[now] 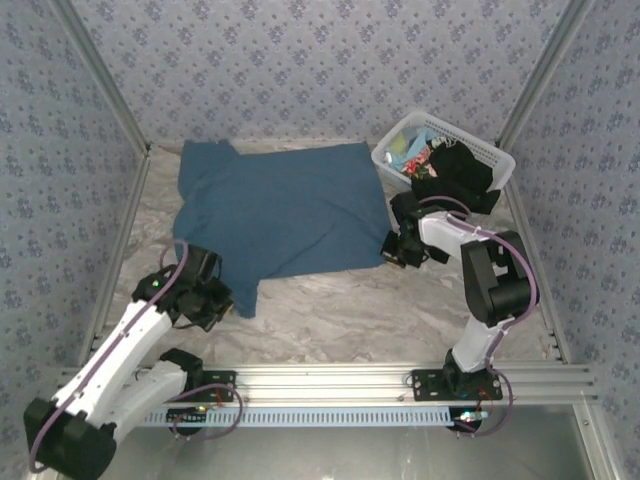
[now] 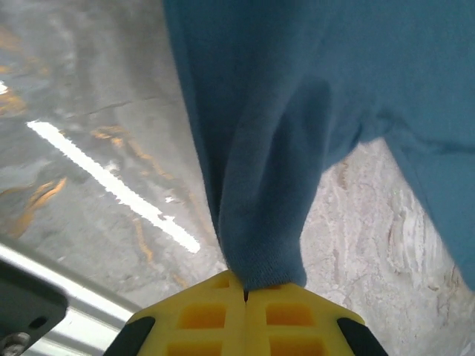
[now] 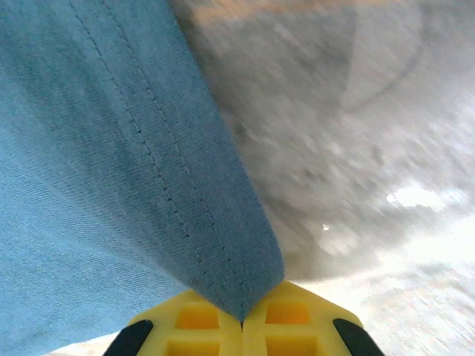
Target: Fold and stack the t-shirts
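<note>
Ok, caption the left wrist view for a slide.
Left gripper pinching an edge of the plain dusty-blue cloth t-shirt over the grey table.

T-shirt (image 1: 280, 210) on table (image 1: 350, 310) — basket (image 1: 496, 153) behind, right.

no readable text, no labels, no brands, no numbers, no signs anywhere

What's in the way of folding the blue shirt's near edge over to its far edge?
Nothing visible: the left gripper and right gripper pinch the blue shirt, and its top is bare. The basket sits beside the far right corner.
</note>
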`<control>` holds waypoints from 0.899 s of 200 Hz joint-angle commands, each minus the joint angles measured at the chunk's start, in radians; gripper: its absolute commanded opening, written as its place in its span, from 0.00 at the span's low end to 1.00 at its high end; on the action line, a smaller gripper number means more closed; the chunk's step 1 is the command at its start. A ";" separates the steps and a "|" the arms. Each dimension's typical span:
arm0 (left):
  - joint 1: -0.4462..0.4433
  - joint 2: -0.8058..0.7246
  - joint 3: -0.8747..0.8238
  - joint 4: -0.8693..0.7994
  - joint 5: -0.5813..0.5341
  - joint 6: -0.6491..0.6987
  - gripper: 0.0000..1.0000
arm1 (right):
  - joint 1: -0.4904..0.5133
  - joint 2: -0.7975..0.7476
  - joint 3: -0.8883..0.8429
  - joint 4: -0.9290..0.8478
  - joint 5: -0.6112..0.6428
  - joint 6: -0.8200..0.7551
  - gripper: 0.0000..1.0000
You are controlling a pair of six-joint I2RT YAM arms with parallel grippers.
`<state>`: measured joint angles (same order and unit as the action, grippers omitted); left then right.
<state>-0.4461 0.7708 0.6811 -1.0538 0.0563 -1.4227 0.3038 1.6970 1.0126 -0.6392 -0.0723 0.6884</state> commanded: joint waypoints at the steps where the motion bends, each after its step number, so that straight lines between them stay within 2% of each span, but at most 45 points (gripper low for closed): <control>1: -0.024 -0.019 0.003 -0.148 -0.104 -0.159 0.00 | 0.004 -0.086 -0.039 -0.103 0.057 0.003 0.00; 47: -0.038 0.003 -0.064 -0.068 -0.046 -0.178 0.00 | 0.011 -0.157 -0.091 -0.128 0.048 -0.007 0.00; 81: -0.037 0.006 -0.037 -0.147 -0.102 -0.177 0.00 | 0.009 -0.151 -0.078 -0.134 0.055 -0.019 0.00; 136: -0.037 0.010 -0.035 -0.173 -0.102 -0.162 0.00 | 0.009 -0.169 -0.040 -0.181 0.109 -0.048 0.00; 180: -0.040 0.036 -0.031 -0.080 -0.051 -0.093 0.00 | 0.000 -0.246 0.007 -0.219 0.154 -0.050 0.00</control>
<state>-0.4793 0.7898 0.6239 -1.1652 -0.0212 -1.5623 0.3103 1.5055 0.9649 -0.7940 0.0242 0.6502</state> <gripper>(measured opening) 0.058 0.060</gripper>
